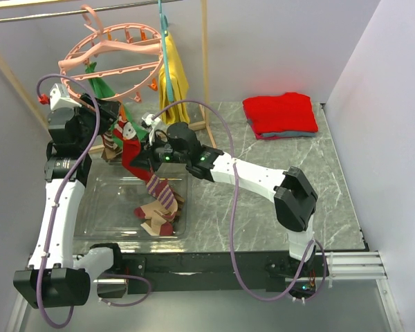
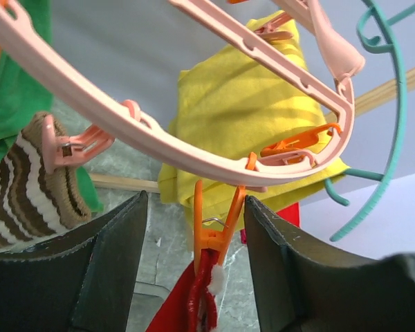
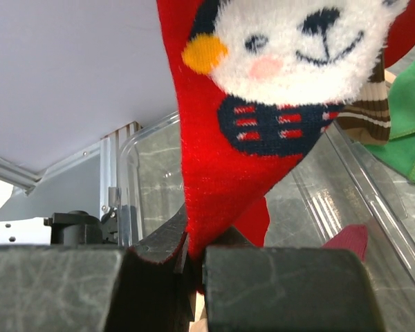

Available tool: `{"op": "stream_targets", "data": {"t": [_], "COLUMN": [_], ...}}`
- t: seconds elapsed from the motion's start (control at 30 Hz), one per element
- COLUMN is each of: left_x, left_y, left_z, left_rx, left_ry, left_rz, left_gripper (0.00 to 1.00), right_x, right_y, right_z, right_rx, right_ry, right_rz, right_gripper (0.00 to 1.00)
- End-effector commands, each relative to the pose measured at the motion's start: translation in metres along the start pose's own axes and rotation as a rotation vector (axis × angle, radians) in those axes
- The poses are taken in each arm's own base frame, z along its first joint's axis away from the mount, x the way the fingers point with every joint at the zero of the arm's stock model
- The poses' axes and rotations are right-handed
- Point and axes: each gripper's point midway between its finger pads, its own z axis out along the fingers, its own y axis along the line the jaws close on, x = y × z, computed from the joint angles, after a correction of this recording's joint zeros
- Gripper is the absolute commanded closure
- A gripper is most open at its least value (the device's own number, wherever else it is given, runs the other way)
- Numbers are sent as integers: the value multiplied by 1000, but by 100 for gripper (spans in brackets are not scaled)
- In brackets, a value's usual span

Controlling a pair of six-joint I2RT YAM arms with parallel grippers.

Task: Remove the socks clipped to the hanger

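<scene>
Item: red sock (image 3: 221, 159), hanging at 6 o'clock from orange clip (image 2: 213, 225) on pink hanger (image 2: 159, 142); right gripper (image 3: 194, 257) pinching its lower end; left gripper (image 2: 194, 232) standing spread, flanking the clip.

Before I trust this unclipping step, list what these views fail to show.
Top external: the small orange plastic clip is hidden behind the left tool, so its bite can't be checked there.
Left wrist: the red bear-face sock is cut off by the bottom edge; the grip of the right tool is unseen.
Right wrist: the round pink plastic hanger lies beyond the top edge.
</scene>
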Motion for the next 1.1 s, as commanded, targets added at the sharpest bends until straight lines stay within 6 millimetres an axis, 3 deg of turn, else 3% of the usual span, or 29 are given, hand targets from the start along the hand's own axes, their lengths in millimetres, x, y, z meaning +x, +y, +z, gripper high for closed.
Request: {"op": "stream_targets", "data": {"t": [0.0,0.23,0.6,0.8,0.93,1.07], "left_x": [-6,-2,2,-4,-11,-14], "left_y": [-22,-19,-9,-17,-23,-25], "left_z": [-14,-25,4,2,-3,-5], "left_rx": [102,125,75,106,121,121], "left_ry": [-28,-56,1,-27,-51,-60], "left_rz": [6,15,41,37,48,57], "left_gripper": [37,28,28,46,76,96], "right_x": [-30,-31,-33,-27,-21,-19], "right_y": [20,21,26,27,25,23], "right_z": [-14,-14,-19,-22,-23,-24], "right_rx": [-28,-30,-39,-30,-25,-16], "right_ry": [-67,-66,-72,-62,-54,-48], "right_rz": [-56,-57,-46,-47,-42,-43], "right_gripper": [100,100,100,100,100,100]}}
